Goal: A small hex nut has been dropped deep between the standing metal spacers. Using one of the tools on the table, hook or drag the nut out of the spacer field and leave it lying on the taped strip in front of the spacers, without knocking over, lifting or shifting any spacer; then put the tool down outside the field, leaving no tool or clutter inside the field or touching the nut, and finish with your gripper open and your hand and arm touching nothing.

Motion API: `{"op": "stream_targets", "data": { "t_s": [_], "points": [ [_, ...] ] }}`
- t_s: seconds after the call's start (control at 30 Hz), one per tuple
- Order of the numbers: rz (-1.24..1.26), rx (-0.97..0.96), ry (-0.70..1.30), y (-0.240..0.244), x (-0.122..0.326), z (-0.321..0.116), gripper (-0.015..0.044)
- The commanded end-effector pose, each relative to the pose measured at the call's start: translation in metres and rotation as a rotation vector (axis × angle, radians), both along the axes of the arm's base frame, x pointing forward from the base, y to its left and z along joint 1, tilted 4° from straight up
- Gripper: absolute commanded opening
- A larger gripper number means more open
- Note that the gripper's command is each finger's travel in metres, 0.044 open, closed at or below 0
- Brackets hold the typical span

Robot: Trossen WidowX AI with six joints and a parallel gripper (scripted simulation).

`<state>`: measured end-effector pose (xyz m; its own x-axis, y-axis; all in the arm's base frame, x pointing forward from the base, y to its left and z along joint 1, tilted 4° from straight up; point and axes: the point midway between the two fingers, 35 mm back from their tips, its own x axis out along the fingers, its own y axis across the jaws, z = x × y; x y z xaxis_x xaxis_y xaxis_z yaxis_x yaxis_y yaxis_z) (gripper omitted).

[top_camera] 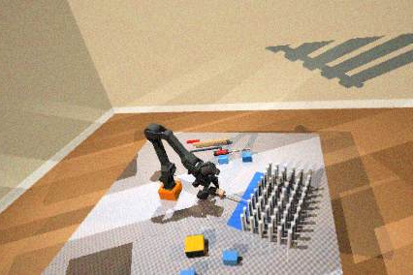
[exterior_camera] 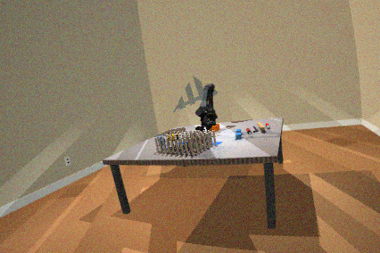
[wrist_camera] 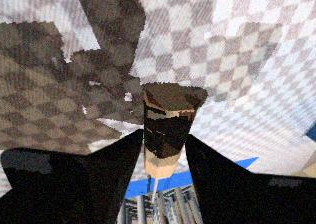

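Note:
My gripper is shut on the light wooden handle of a thin-rod tool. The rod points from the handle across the blue taped strip to the near edge of the spacer field. Whether its tip is between spacers or touches one cannot be told. The metal spacers stand upright in several rows behind the strip. The hex nut cannot be made out in any view. The gripper is on the arm's side of the strip, outside the field.
A yellow block and a blue block lie on one side of the arm. Two more blue blocks lie on the other side, near a red-handled tool and a wooden-handled one. The arm's base is orange.

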<state>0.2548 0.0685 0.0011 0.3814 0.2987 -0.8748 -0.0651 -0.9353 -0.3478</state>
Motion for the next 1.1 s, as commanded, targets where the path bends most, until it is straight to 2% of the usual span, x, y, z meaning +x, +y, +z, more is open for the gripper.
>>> {"op": "stream_targets", "data": {
  "t_s": [0.0,1.07],
  "points": [
    [-0.005,-0.002,-0.003,0.000,-0.003,0.000,0.0000],
    [-0.004,-0.002,-0.003,-0.001,-0.004,0.017,0.0000]
  ]
}}
